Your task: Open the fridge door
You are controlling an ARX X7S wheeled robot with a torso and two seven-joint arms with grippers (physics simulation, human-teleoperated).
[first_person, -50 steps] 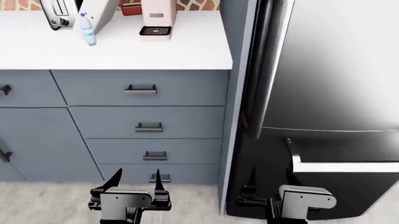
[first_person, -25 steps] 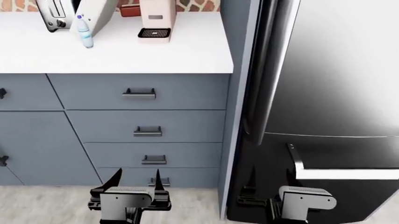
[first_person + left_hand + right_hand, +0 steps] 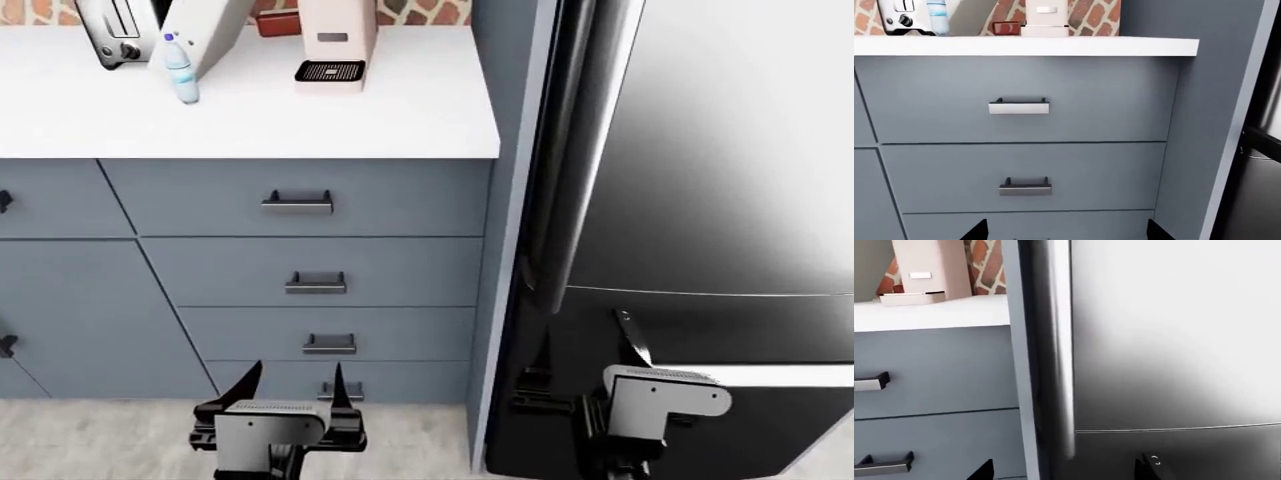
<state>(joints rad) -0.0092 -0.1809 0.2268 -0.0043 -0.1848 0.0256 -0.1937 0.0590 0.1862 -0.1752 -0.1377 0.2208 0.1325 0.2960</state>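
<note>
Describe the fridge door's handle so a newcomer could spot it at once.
Start at the fridge door, the tall glossy panel right of the grey-blue drawers. Its handle is the long vertical bar along the edge nearest the drawers. The silver bar on the lower front runs horizontally instead.

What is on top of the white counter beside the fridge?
On the counter stand a toaster, a water bottle and a pale coffee machine. Between a leaning white item and the coffee machine is a red-brown object.
</note>
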